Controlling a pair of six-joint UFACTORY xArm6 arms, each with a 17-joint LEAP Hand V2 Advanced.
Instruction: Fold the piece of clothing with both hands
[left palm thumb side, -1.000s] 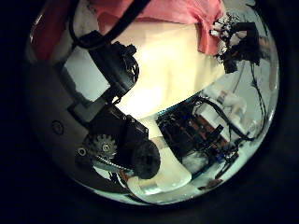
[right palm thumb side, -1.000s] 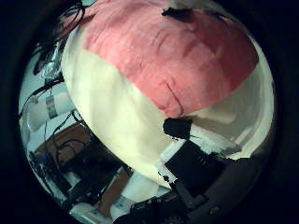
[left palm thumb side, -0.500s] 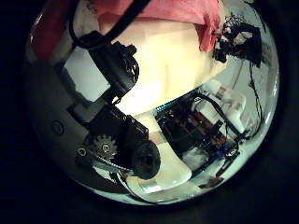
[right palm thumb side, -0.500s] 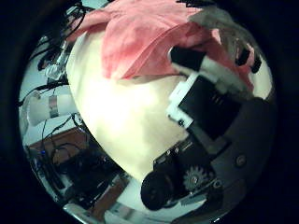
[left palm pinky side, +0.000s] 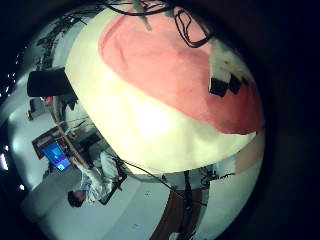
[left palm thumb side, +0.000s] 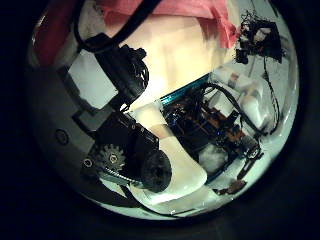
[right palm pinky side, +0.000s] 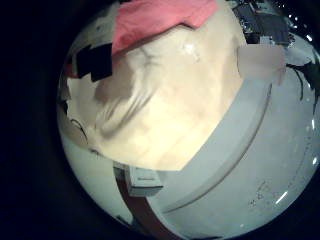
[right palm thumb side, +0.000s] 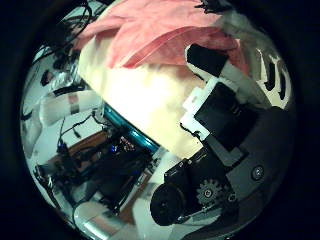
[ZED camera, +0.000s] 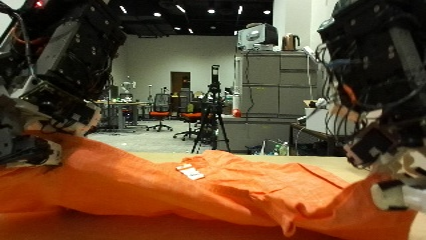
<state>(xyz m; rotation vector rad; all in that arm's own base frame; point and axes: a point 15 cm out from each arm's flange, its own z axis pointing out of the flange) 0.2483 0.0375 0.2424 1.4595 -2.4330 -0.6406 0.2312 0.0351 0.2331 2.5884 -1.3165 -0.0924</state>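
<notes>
Garment (ZED camera: 200, 190) orange, spread on table (left palm pinky side: 150, 125) | cabinet (ZED camera: 273, 100) behind | hand states: cannot tell

garment (ZED camera: 200, 185): plain orange, no pattern, with a small white tag
worktop (right palm pinky side: 190, 95): pale cream
left hand (ZED camera: 47, 100): black with some white parts
right hand (ZED camera: 380, 150): black, with white pieces at the fingers
cabinet (ZED camera: 273, 100) behind the worktop: grey
office chairs (ZED camera: 196, 120) in the room: red
</notes>
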